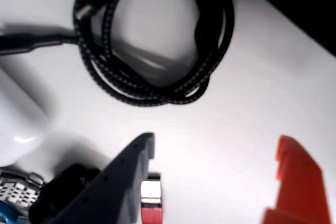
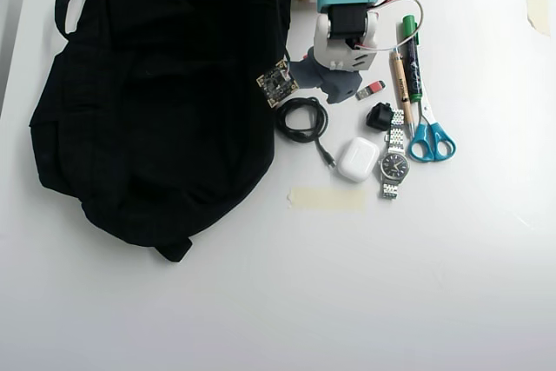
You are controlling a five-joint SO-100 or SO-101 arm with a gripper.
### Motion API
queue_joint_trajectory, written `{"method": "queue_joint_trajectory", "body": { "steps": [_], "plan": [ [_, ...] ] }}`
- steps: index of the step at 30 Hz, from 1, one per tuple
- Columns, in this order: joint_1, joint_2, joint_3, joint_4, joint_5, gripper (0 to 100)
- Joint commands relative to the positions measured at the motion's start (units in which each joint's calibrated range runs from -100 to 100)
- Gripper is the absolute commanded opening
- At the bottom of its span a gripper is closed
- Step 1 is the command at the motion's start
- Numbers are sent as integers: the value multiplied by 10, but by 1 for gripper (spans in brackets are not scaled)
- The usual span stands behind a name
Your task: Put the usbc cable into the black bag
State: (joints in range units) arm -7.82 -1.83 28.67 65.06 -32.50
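The usbc cable (image 1: pixel 152 85) lies wound in a small loop on the white table, its silvery plug (image 1: pixel 81 11) at the loop's upper left. In the overhead view the cable (image 2: pixel 301 119) lies just right of the black bag's edge. The black bag (image 2: pixel 156 93) lies floppy over the left half of the table, and a corner of it (image 1: pixel 299 3) shows in the wrist view. My gripper (image 1: pixel 215 145) is open and empty, with a dark finger (image 1: pixel 128 174) and an orange finger (image 1: pixel 296 177), a short way from the loop. From overhead the gripper (image 2: pixel 323 91) hangs just above and right of the cable.
A white earbuds case (image 2: pixel 357 159), a wristwatch (image 2: pixel 393 162), a small black adapter (image 2: pixel 379 116) and a red USB stick (image 2: pixel 371 89) lie right of the cable. Blue-handled scissors (image 2: pixel 430 141), a pencil and a green marker lie farther right. A tape strip (image 2: pixel 326 198) lies below.
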Motion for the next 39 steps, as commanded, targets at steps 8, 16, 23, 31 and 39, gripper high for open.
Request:
{"method": "queue_joint_trajectory", "body": {
  "steps": [8, 16, 23, 31, 39],
  "plan": [
    [13, 7, -11, -30, 4, 31],
    [59, 7, -10, -38, 53, 31],
    [111, 17, -12, -70, 98, 31],
    [88, 49, -6, -120, 97, 31],
    [55, 131, -5, -214, 87, 31]
  ]
}}
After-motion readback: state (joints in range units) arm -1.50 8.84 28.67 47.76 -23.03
